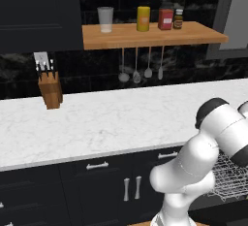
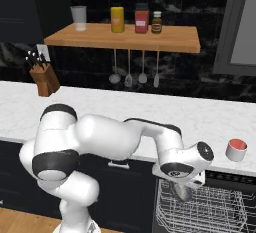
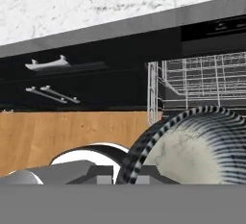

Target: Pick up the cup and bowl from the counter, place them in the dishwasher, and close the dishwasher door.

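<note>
Striped grey and cream, the bowl (image 3: 192,146) sits clamped on edge between my fingers, my gripper (image 2: 183,189) hanging just above the grey wire rack (image 2: 210,209) of the open dishwasher (image 2: 235,177). Beyond it the white marble counter (image 2: 150,109) runs left to right; the cup (image 2: 236,150), white with a red inside, stands on its near right edge, right of my hand

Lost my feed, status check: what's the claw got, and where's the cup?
Claw shut on bowl, over open dishwasher rack. Cup on counter edge, above dishwasher. Nothing in the way.
</note>
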